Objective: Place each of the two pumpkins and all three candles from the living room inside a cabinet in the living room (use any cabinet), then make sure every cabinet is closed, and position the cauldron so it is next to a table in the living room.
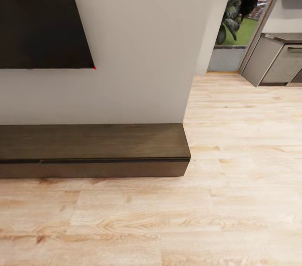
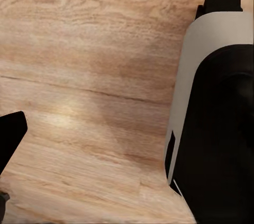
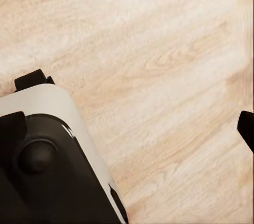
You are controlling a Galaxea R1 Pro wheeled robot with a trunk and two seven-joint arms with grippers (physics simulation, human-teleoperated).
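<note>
Fingers are wide open as the robot faces the shut cabinet (image 1: 94, 142), best approached squarely across the wood floor (image 1: 235, 199)

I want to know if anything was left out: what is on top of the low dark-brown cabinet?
The cabinet top is bare dark wood in the head view, ending against the white wall. Its drawer fronts look shut, so whatever is inside is hidden.

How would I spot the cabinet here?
Find the black screen on the white wall. Below it, on the floor, runs the cabinet: long, low, dark brown, flat-topped, with handle-less fronts, unlike the grey kitchen cupboards with handles beyond.
</note>
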